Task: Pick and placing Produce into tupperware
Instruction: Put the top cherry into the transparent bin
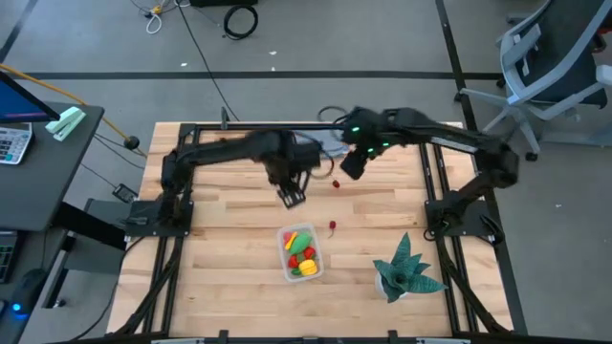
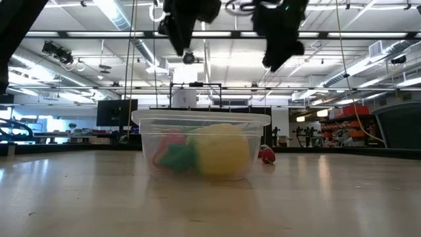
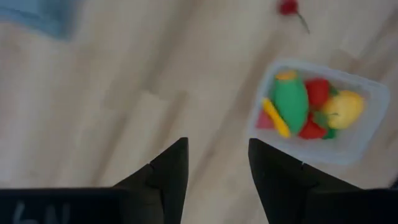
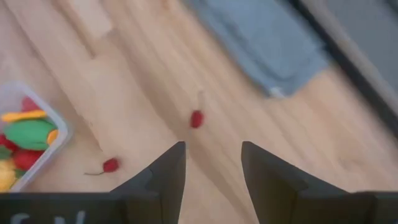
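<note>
Tupperware [image 1: 287, 270]: clear tub near the table's front middle, already holding most of the produce.
Contents: green oblong [image 3: 290, 102], yellow lemon [image 3: 345, 107], yellow-orange sliver [image 3: 273, 117] and red strawberries [image 3: 317, 92] lie packed together inside.
Cherry beside tub [image 1: 332, 226]: rests on the bare wood just outside the tub, not yet collected.
Far cherry [image 1: 337, 184]: lies farther back, under the right arm's reach.
Right gripper [image 4: 211, 180]: raised above the far cherry, fingers apart and empty, apparently lined up to descend on it.
Left gripper [image 3: 217, 174]: raised behind the tub, fingers apart, holding nothing.
Grey cloth [image 4: 261, 43]: at the table's back edge.
Potted plant [image 1: 406, 268]: front right, clear of the work.
</note>
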